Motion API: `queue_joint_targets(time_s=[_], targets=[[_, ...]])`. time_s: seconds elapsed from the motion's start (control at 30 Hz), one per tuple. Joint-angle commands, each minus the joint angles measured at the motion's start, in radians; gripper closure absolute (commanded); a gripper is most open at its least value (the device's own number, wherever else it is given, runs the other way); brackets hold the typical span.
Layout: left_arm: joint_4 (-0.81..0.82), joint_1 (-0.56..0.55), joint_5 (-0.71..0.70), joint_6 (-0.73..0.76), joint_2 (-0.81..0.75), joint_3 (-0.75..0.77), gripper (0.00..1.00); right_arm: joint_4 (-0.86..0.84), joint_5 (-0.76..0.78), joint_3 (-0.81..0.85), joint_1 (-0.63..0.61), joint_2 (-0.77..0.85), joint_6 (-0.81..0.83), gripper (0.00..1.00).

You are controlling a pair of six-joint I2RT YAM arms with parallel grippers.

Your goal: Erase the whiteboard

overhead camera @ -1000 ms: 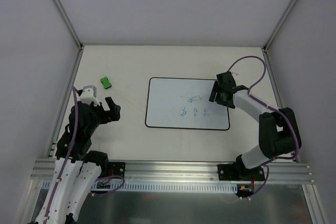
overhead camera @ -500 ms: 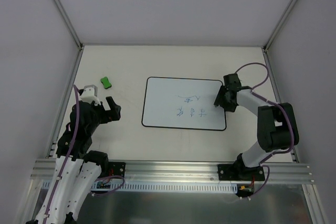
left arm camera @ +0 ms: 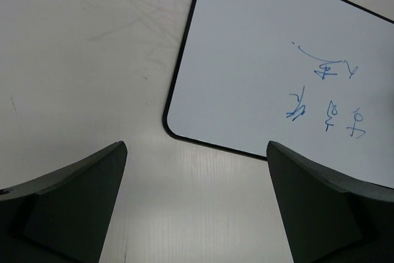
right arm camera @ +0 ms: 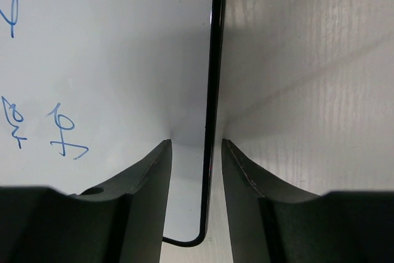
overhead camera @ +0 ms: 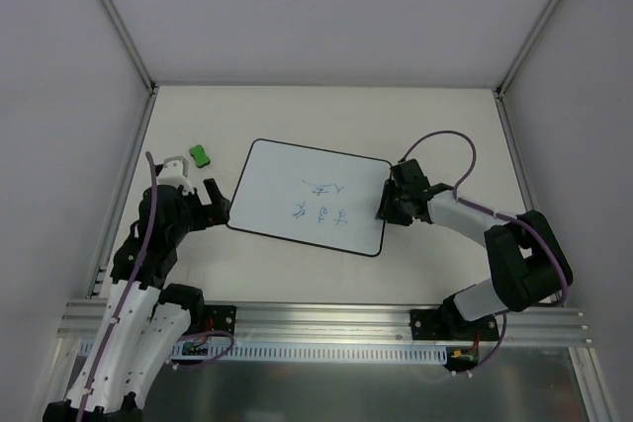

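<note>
Plainly the whiteboard (overhead camera: 272, 180) lies flat and skewed in the middle of the desk (overhead camera: 326, 116), its blue writing (overhead camera: 321, 203) not yet wiped. At the board's right edge the right arm (overhead camera: 453, 212) reaches low. One of its jaws is over the white face and the other is just off the black rim, so they are narrowed around that edge; whether they truly pinch it I cannot tell. That placing looks meant to steady or shove the board rather than lift it. Just off the board's near-left corner the left arm (overhead camera: 158, 234) hovers with its jaws released wide, holding nothing, probably waiting its turn. A small green block (overhead camera: 200, 155), likely the eraser, sits beyond the board's far-left corner, untouched
</note>
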State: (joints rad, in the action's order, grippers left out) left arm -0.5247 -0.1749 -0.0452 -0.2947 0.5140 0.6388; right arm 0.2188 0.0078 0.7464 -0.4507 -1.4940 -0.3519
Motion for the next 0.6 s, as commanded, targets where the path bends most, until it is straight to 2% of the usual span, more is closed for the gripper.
queue_joint_targets(time_s=[0.0, 0.1, 0.23, 0.33, 0.37, 0.57], targets=[[0.035, 0.015, -0.004, -0.043, 0.067, 0.031, 0.01, -0.051, 0.029, -0.065, -0.017, 0.037, -0.073, 0.59], [0.037, 0.015, -0.041, -0.080, 0.165, 0.068, 0.01, -0.096, 0.032, -0.111, -0.017, 0.040, -0.085, 0.60], [0.038, 0.014, -0.105, -0.115, 0.343, 0.191, 0.01, -0.160, 0.014, -0.165, -0.019, 0.031, -0.096, 0.62], [0.049, 0.026, -0.185, -0.126, 0.532, 0.284, 0.01, -0.196, 0.004, -0.200, -0.025, 0.026, -0.101, 0.65], [0.051, 0.040, -0.194, -0.132, 0.634, 0.310, 0.01, -0.202, 0.004, -0.208, -0.028, 0.026, -0.102, 0.65], [0.054, 0.135, -0.211, -0.187, 0.973, 0.516, 0.02, -0.243, 0.004, -0.257, -0.029, 0.047, -0.101, 0.68]])
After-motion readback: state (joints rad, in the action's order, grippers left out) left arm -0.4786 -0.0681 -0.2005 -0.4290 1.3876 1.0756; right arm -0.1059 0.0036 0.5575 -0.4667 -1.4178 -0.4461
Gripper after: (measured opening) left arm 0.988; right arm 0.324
